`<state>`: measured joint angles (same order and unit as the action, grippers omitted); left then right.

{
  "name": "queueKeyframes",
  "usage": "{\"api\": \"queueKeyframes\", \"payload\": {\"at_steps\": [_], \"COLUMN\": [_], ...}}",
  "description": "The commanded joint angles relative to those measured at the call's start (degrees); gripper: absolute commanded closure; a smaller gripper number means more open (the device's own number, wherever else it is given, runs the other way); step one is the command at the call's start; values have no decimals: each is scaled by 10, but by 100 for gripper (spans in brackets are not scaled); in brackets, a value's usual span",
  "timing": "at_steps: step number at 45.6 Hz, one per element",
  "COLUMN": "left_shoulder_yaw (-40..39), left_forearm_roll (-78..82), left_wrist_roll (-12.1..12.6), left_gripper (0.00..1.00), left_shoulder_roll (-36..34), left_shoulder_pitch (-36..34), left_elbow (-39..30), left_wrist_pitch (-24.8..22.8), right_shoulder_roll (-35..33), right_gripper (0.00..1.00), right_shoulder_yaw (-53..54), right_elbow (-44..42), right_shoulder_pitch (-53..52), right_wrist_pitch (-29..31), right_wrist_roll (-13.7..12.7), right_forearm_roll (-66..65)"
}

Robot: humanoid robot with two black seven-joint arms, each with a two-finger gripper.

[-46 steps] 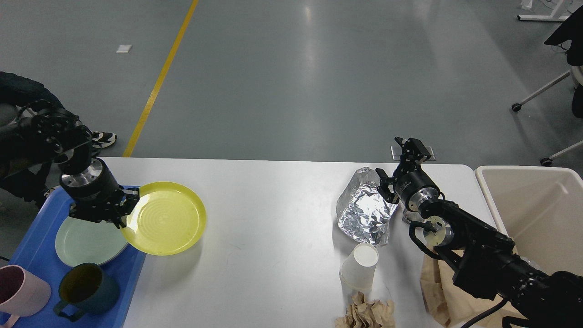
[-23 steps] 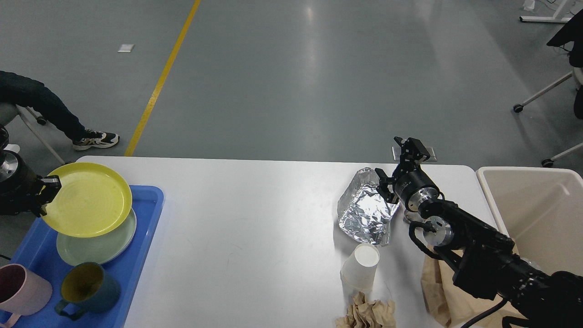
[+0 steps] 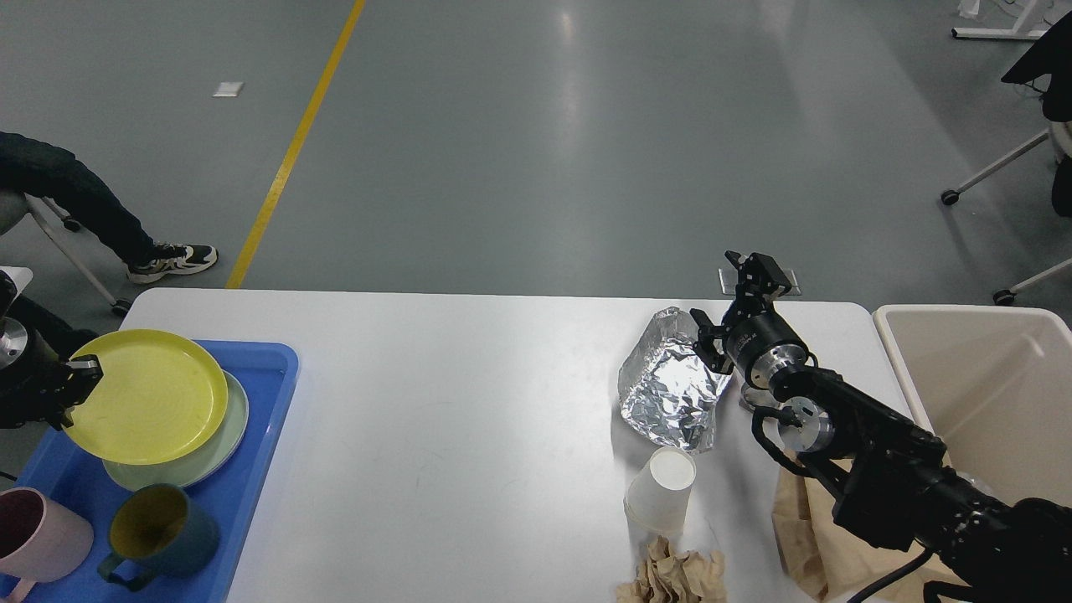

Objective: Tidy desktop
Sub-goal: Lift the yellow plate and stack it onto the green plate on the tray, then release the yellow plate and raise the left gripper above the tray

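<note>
Left gripper pinching the round yellow plastic plate over the pale green plate: lower level, then release. Right gripper spread beside crumpled foil.

The round pale green plate on the blue plastic tray is mostly covered by the round yellow plate, leaving only a crescent along its right and near rim. The left gripper sits at the frame's left edge, its arm cut off; its fingers pinch the yellow plate's rim. The pink mug is clipped by the left and near edges. The crumpled brown paper wad is cut by the near edge. The flat brown paper bag lies largely hidden under the right arm. The beige rectangular bin runs off the right edge.
</note>
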<state>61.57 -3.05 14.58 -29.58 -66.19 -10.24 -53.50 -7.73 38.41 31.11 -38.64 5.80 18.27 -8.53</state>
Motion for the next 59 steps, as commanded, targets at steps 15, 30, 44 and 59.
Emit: {"api": "queueKeyframes", "payload": {"at_steps": [15,30,44,59], "left_shoulder_yaw": [-13,-24,-44,-76], "left_forearm_roll": [2,2,1,3], "left_wrist_roll": [-1,-3,-8,-8], "left_gripper": [96,77,10,4], "left_shoulder_roll": [22,22,30,30], "left_shoulder_pitch": [19,28,32,48], "left_elbow": [8,7,7,7], "left_wrist_pitch": [4,17,131,235], "right_shoulder_roll": [0,0,0,0], "right_gripper": [0,0,0,0], "right_shoulder_yaw": [0,0,0,0], "right_elbow": [0,0,0,0], "right_shoulder_pitch": [1,1,1,0], "right_wrist_pitch": [0,0,0,0], "right_wrist_roll": [0,0,0,0], "right_forearm_roll": [0,0,0,0]}}
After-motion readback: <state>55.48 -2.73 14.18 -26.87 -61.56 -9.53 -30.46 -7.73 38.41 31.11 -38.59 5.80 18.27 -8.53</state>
